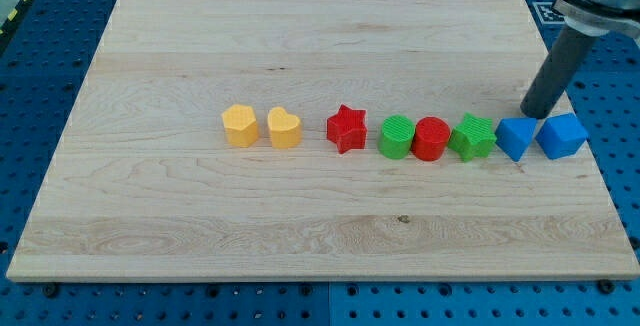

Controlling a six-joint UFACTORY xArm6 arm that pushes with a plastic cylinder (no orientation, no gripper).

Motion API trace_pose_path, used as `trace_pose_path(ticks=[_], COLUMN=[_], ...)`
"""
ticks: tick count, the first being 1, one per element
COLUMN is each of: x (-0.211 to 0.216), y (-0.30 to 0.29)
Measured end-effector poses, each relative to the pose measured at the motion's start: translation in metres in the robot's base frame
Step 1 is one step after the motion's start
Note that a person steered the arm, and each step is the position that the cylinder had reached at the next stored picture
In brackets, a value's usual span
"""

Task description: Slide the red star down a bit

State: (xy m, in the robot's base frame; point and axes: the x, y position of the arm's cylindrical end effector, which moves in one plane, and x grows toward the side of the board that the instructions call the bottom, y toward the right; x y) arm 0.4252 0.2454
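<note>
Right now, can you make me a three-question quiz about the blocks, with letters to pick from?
1. Where is my tip?
A. just above the two blue blocks, at the view's right
B. touching the red star
C. left of the yellow blocks

2. How many blocks are on the board?
A. five
B. eight
C. eleven

3. Is the red star touching another block?
A. yes, a blue one
B. yes, a yellow one
C. no, it stands apart

Answers:
1 A, the rod ends by the blue blocks.
2 B, two yellow, two red, two green, two blue.
3 C, bare wood shows on both sides.
</note>
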Motion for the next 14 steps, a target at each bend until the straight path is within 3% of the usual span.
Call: trace_pose_path(ticks=[1, 2, 3, 4, 14], x=[-0.024, -0.034, -0.033, -0.027, 0.017], y=[-0.038, -0.119, -0.202, -0.249, -0.228])
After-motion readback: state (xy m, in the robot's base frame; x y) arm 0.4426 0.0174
